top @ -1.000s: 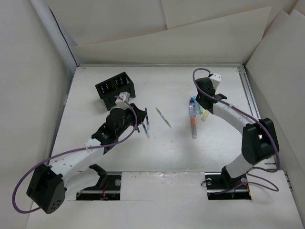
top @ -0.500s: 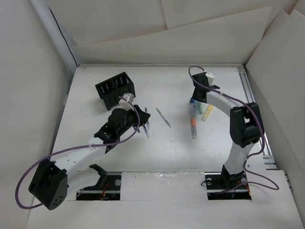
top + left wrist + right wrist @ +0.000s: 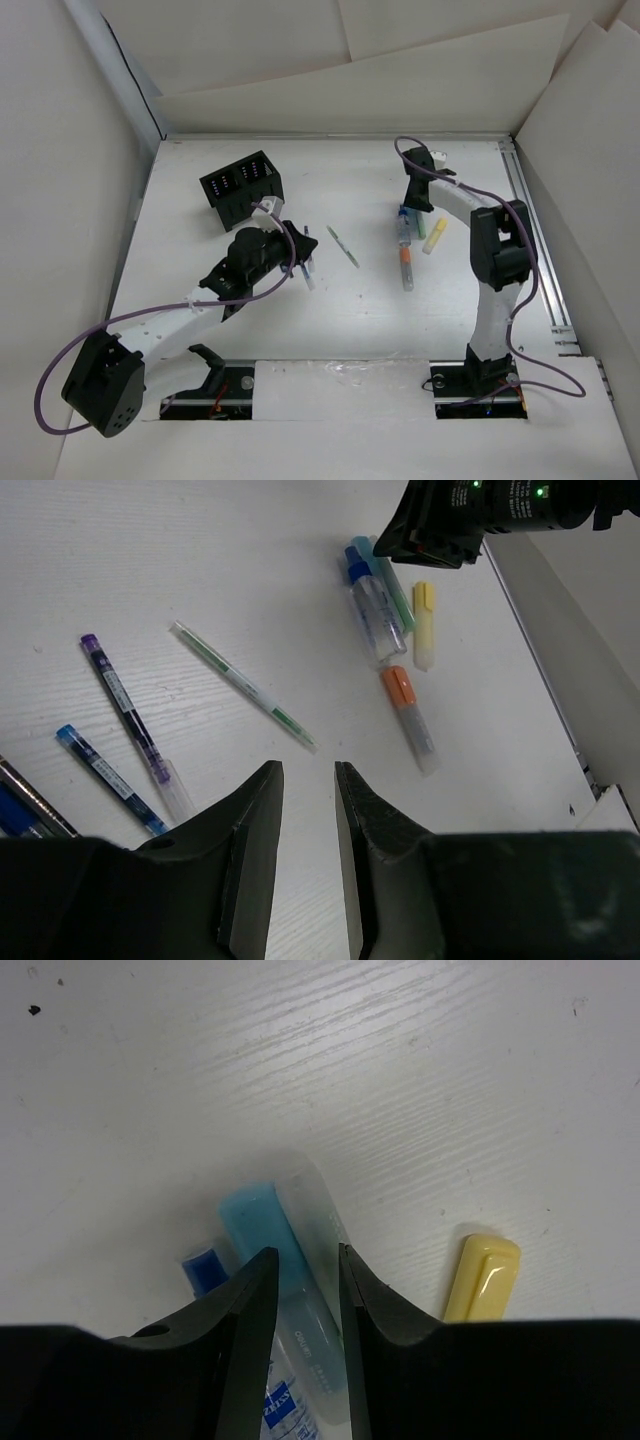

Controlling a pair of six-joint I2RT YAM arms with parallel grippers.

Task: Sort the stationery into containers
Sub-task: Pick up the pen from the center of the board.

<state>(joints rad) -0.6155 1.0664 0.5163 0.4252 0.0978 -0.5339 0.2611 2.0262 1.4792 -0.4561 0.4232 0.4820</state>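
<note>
The black perforated organiser box (image 3: 243, 185) stands at the back left. My left gripper (image 3: 293, 243) (image 3: 308, 778) is open and empty, just right of the box and above some of the pens. Several slim pens lie by it: a purple one (image 3: 128, 718), a blue one (image 3: 104, 767) and a green-white one (image 3: 243, 685) (image 3: 343, 246). My right gripper (image 3: 415, 196) (image 3: 301, 1257) is open, its jaws over a light-blue, clear-capped pen (image 3: 290, 1245). Beside it lie the blue-capped clear tube (image 3: 205, 1268) (image 3: 372, 610), the yellow stick (image 3: 484, 1278) (image 3: 435, 236) and the orange-banded marker (image 3: 406, 258) (image 3: 408, 713).
White walls close in the table on the left, back and right. A metal rail (image 3: 533, 230) runs along the right edge. The arm bases and cables sit at the near edge. The right arm's elbow (image 3: 498, 250) rises just right of the tube group.
My right gripper has come down over the tube group, and the arm has folded upright. My left gripper has barely shifted.
</note>
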